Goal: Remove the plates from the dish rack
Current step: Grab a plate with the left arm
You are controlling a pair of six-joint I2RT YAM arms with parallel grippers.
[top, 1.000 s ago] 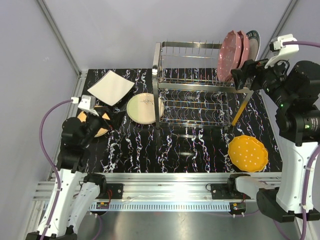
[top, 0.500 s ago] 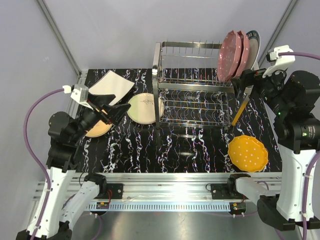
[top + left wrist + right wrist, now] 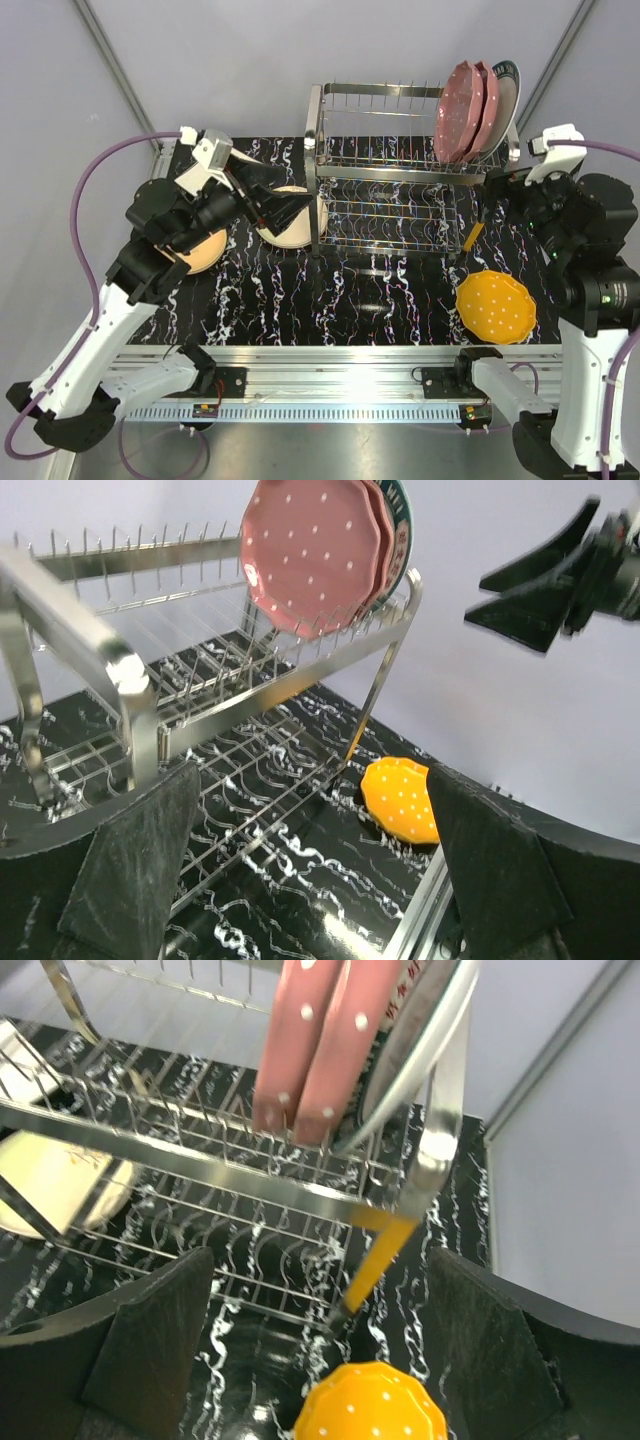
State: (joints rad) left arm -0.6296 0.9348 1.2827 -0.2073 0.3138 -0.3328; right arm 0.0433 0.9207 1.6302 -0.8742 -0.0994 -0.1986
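— Swung across toward the shiny chrome wire dish rack (image 3: 400, 168) with the left gripper (image 3: 292, 206), fingers wide apart, empty.

— Backed off with the right gripper (image 3: 497, 184), also spread, empty. Upright at the top tier's right end: pink polka-dotted round plates (image 3: 462, 110), probably next.
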